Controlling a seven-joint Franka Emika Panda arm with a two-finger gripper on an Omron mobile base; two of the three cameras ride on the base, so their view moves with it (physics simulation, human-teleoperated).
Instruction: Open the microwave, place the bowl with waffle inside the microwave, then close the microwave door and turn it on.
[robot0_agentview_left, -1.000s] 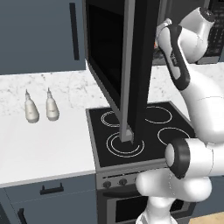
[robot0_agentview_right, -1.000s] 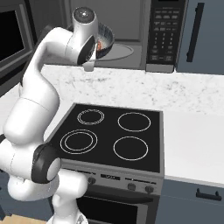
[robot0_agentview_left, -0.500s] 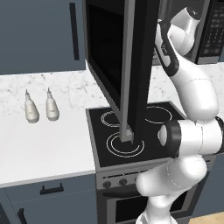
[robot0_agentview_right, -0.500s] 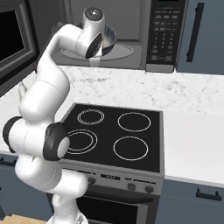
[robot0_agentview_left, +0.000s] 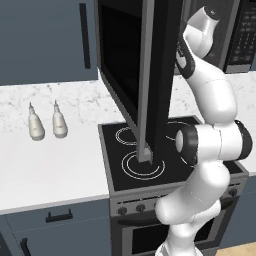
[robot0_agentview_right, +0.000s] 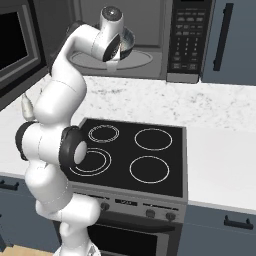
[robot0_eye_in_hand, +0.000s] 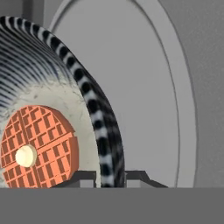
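Note:
The microwave (robot0_agentview_right: 150, 30) stands with its grey cavity showing, and the microwave door (robot0_agentview_left: 150, 75) is swung wide out over the stove. My gripper (robot0_agentview_right: 120, 48) is inside the cavity, shut on the rim of the dark grey bowl (robot0_agentview_right: 128, 41), which hangs just above the round turntable (robot0_agentview_right: 145, 59). In the hand view the bowl's streaked rim (robot0_eye_in_hand: 98, 131) runs down between my fingertips (robot0_eye_in_hand: 139, 177), pinched by the gripper (robot0_eye_in_hand: 109, 177). The orange-red waffle (robot0_eye_in_hand: 41, 148) lies in the bowl. The keypad (robot0_agentview_right: 187, 40) is right of the cavity.
A black four-ring stove (robot0_agentview_right: 135, 155) sits below the microwave. Two white bottles (robot0_agentview_left: 36, 126) (robot0_agentview_left: 60, 124) stand on the marble counter (robot0_agentview_left: 55, 160) to the left. The open door's edge (robot0_agentview_left: 146, 150) hangs low over the stove's front left ring.
The arm has carried the bowl up and further into the microwave cavity, over the turntable. The grip on the rim has stayed shut.

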